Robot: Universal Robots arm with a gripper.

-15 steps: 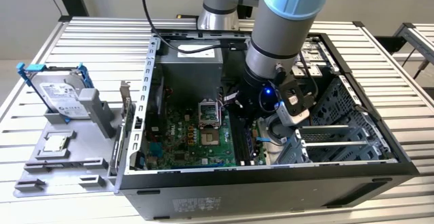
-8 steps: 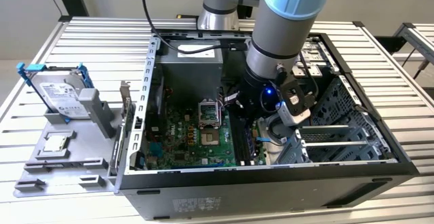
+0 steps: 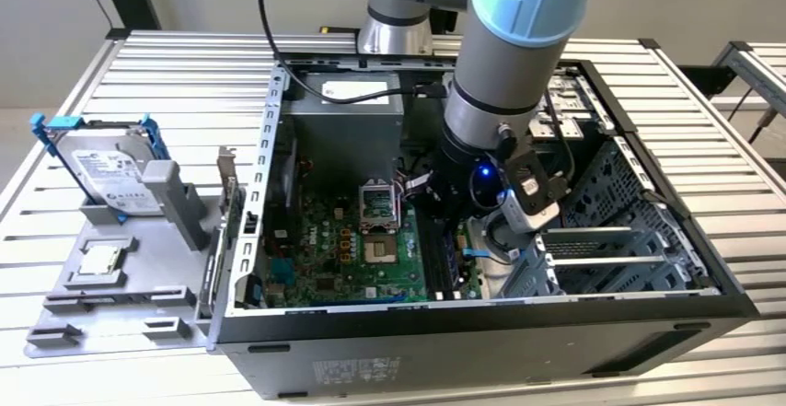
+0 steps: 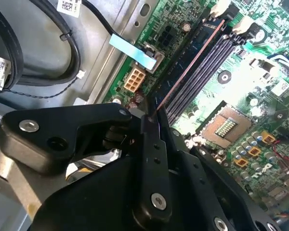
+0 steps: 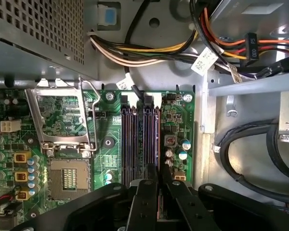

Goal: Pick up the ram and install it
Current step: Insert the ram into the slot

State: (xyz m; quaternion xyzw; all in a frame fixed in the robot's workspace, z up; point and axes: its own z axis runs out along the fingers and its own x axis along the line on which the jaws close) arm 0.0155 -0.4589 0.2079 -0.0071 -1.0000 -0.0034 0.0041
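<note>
1. The gripper [image 4: 151,120] is down inside the open computer case [image 3: 724,282], clenched edge-on around the ram [image 4: 190,62]. The thin dark stick runs straight out on both sides of the fingertips, along the memory slots [image 5: 139,139].
2. In the second wrist view the ram's top edge lies parallel to the slots and seems to sit over the outermost one. I can't tell whether it is already in the groove or just above it.
3. Risk one: if the stick is a hair off line, pressing would drive its bottom edge onto the slot wall, not into the channel, and it could jam or tilt.
4. Risk two: the white latches [image 4: 220,6] at the far end of the slots, ahead of the gripper. If one isn't swung open, that end stays proud and the stick seats crooked.
5. Risk three: the grip is at the middle only, so downward force may rock one end up.
6. Close beside the gripper sit the empty processor socket [image 5: 70,178] and small capacitors [image 5: 183,149]; a sideways slip could knock them.
</note>
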